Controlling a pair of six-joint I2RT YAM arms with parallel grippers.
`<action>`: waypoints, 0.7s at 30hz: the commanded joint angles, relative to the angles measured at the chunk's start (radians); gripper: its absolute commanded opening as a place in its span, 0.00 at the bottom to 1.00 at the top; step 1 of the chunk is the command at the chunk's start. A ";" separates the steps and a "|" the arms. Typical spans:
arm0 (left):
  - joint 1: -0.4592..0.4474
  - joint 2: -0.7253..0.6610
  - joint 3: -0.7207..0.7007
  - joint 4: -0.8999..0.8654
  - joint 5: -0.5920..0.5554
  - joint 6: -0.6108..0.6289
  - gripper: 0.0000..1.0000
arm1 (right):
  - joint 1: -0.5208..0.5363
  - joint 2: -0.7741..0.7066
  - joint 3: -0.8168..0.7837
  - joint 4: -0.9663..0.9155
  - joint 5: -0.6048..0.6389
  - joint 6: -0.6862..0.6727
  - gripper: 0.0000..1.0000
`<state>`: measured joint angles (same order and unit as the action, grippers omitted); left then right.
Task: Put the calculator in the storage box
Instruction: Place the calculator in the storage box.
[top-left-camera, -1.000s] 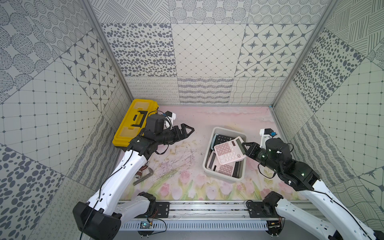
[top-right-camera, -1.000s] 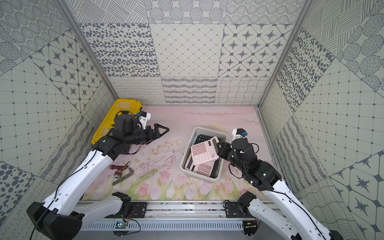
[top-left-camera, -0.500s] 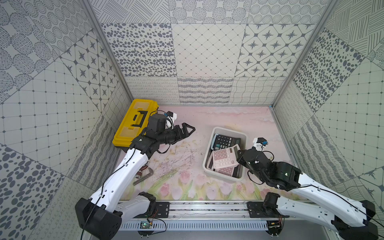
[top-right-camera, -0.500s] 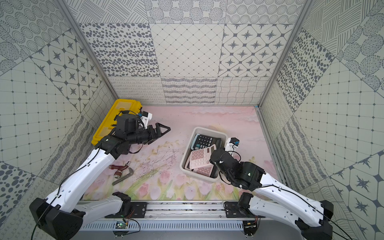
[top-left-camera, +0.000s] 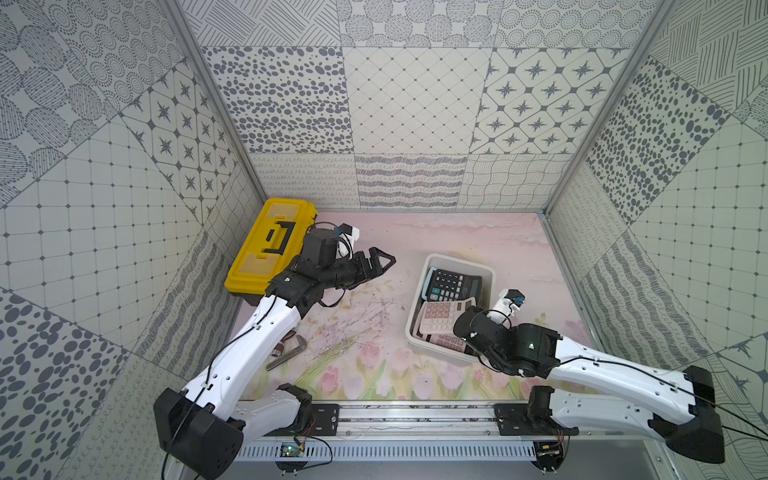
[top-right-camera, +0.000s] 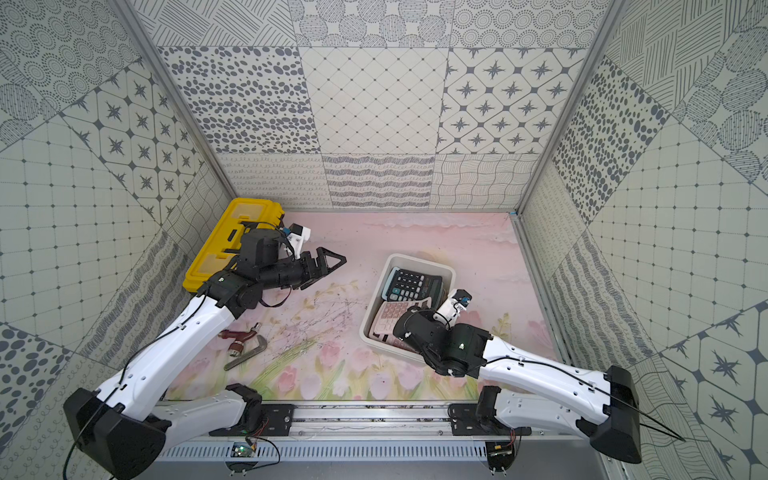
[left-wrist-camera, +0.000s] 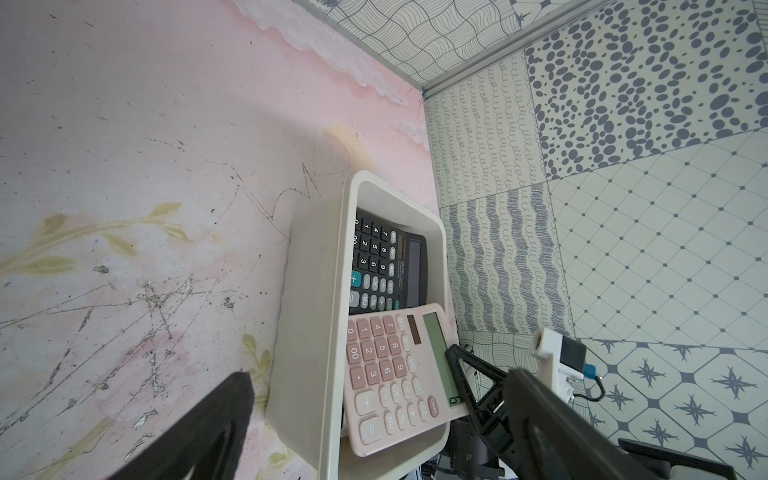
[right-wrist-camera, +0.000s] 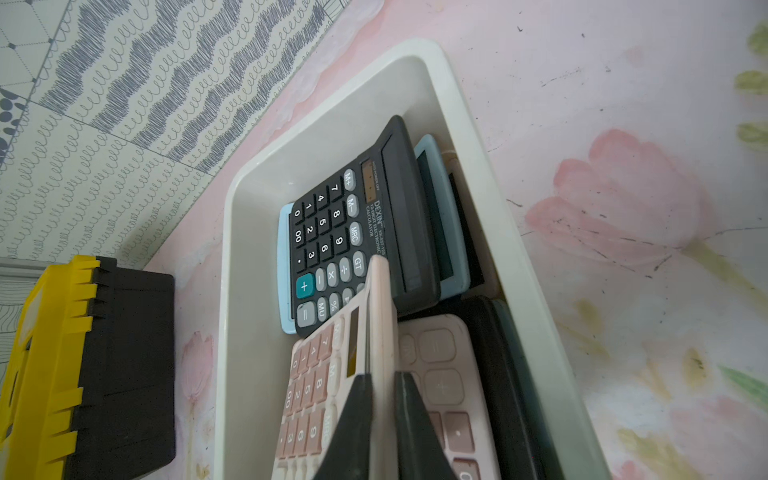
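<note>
Lowered: right hand (right-wrist-camera: 381, 376) pinching pink calculator (right-wrist-camera: 320, 374) edge | seemingly inside storage box (right-wrist-camera: 249, 291) rim

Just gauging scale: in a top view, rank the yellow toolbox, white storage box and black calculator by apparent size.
1-2. yellow toolbox and storage box: look about alike; left arm hides part of the toolbox.
3. black calculator.

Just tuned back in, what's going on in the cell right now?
The right tool is shut on the edge of the pink calculator, holding it tilted inside the white storage box, partly over a black calculator already lying there. It has not yet been released. The left tool hangs open and empty near the yellow toolbox.
</note>
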<state>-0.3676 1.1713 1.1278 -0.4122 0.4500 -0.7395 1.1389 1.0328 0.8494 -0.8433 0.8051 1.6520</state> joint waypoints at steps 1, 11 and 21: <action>-0.008 0.002 0.003 0.061 0.009 0.002 1.00 | 0.011 0.017 0.011 -0.008 0.069 0.115 0.00; -0.009 0.032 0.021 0.069 0.018 0.007 1.00 | 0.024 0.035 0.020 -0.023 0.108 0.130 0.05; -0.012 0.059 0.038 0.067 0.031 0.009 1.00 | 0.027 0.021 0.066 -0.050 0.050 0.072 0.35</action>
<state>-0.3775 1.2209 1.1507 -0.4068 0.4526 -0.7391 1.1576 1.0595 0.8742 -0.8772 0.8585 1.7435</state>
